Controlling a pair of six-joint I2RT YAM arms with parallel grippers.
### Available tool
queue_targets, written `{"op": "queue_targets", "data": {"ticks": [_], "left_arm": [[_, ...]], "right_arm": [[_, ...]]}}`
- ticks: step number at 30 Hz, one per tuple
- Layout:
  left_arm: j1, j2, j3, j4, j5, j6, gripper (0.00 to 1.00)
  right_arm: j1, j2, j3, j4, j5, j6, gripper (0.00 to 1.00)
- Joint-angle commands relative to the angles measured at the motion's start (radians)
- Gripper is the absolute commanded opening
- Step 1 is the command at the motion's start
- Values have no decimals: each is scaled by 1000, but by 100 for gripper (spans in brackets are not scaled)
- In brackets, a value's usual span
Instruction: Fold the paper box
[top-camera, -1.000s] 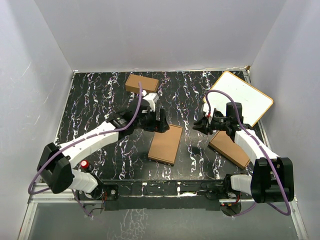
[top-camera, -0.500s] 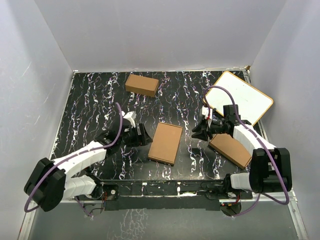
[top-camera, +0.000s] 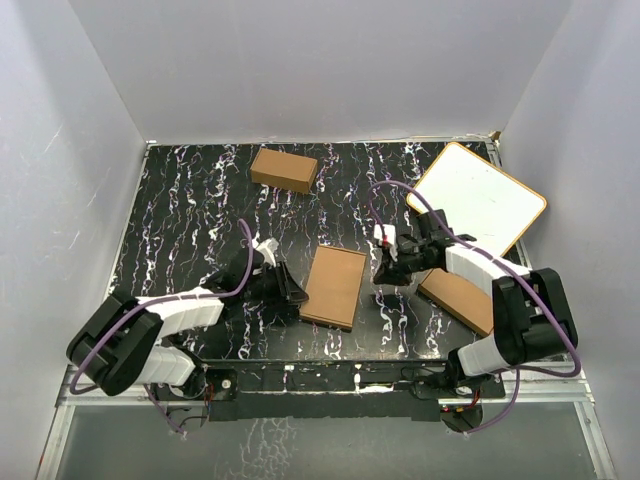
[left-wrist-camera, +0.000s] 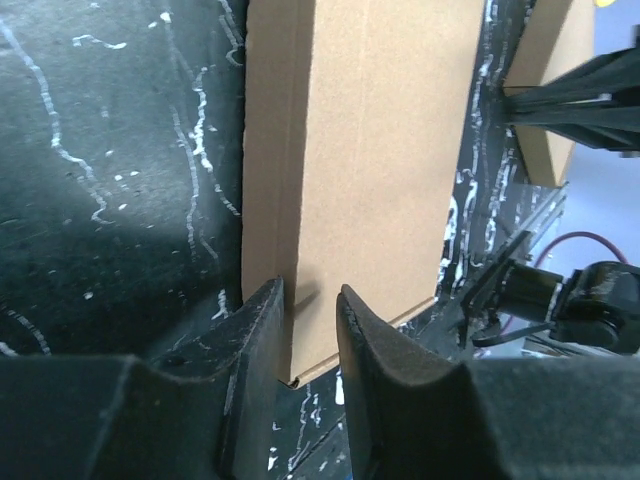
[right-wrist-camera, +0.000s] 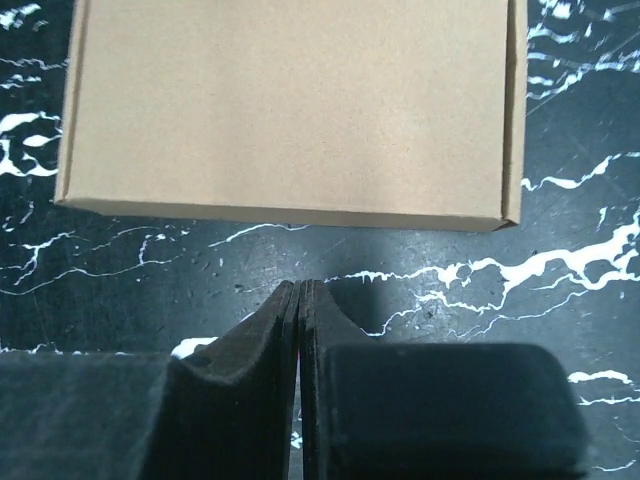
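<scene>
1. Both arms have shifted since a second ago: the left pincer (left-wrist-camera: 308, 300) has drawn back from the far end of the paper box (top-camera: 333, 287) to its near left corner, and the right pincer (right-wrist-camera: 300, 295) has moved leftward to the box's right side.
2. A black surface (top-camera: 180, 200) veined with white carries everything, enclosed by pale walls.
3. A white board (top-camera: 480, 195) with a thin wooden rim lies at the far right corner, turned at an angle.
4. The paper box lies flat and closed at the middle of the surface. Its long axis runs from near to far, with the far end leaning slightly to the right.
5. A second flat brown carton (top-camera: 455, 295) lies to the right, partly under the right arm, apart from the paper box.
6. A smaller, chunkier carton (top-camera: 284, 169) sits well away at the far side.
7. The left pincer has its fingers a narrow gap apart, poised over the box's near left corner; whether they touch the cardboard cannot be told.
8. The right pincer has its fingers pressed together, holding nothing. Its tip points at the box's right long edge, just short of it.
</scene>
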Motion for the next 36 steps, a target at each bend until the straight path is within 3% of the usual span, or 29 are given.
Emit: {"op": "queue_targets", "data": {"ticks": [1,7,13,18,22,26,28,31,33,36], "left_arm": [[0,8,-6,137,96,-45,26],[-36,101,9,241,150,-80,27],[-72,171,52,266,157,-84,28],[-71,125,67,240,138,-66,31],[-70,-2,96,103,68,7,34],[-59,-145,143,-27,-21,142,51],[-49,-213,178,-90,-82,236,68],[-38,-303,246,-190,-226,330,94],[-21,-348,303,-238,-295,383,97],[16,-351,406,-323,-324,440,97]], "right_arm": [[39,39,48,94,107,66,9],[138,103,91,186,245,154,9],[152,125,133,193,317,214,13],[141,88,126,182,339,204,14],[71,21,139,146,297,197,16],[1,-94,160,124,247,207,32],[-16,-153,174,123,240,214,42],[-50,-240,216,118,218,232,67],[-76,-281,265,120,221,291,88],[-110,-265,415,84,237,454,100]]}}
